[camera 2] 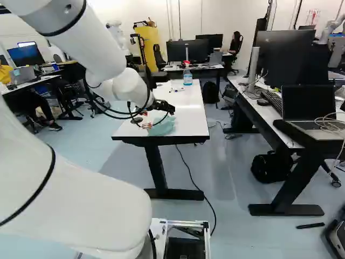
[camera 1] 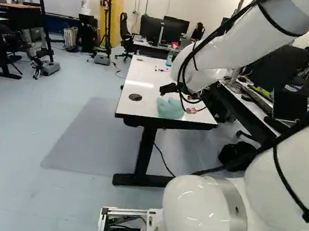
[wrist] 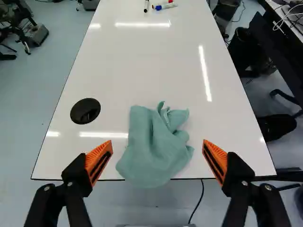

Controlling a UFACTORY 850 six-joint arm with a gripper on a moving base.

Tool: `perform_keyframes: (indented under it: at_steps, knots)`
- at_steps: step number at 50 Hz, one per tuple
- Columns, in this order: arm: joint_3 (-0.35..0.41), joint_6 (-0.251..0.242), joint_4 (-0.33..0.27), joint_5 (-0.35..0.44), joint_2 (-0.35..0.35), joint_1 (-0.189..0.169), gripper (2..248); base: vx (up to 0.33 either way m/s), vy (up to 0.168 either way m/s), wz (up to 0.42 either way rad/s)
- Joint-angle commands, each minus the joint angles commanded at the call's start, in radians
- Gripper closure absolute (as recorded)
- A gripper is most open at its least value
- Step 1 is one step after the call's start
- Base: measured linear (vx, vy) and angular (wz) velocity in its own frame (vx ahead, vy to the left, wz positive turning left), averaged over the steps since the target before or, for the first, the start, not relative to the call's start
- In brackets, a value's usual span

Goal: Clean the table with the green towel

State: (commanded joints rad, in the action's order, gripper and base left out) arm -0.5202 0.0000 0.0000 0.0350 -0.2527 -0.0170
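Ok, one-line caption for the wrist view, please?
Open hand poised above a crumpled green towel that overlaps the edge of the white table, with markers lying farther along.

Light streaks are mirrored in the smooth, glossy table (wrist: pixel 147 66); the towel (wrist: pixel 152 149) is made of matt cloth.
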Motion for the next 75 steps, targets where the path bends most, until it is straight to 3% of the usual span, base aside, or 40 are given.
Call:
perform_keyframes:
  at_steps: [24, 75]
  knots:
    - [0.086, 0.0, 0.0, 0.166, -0.005, 0.003, 3, 0.0, 0.0, 0.0]
    - [0.323, 0.0, 0.0, 0.624, -0.02, 0.013, 3, 0.0, 0.0, 0.0]
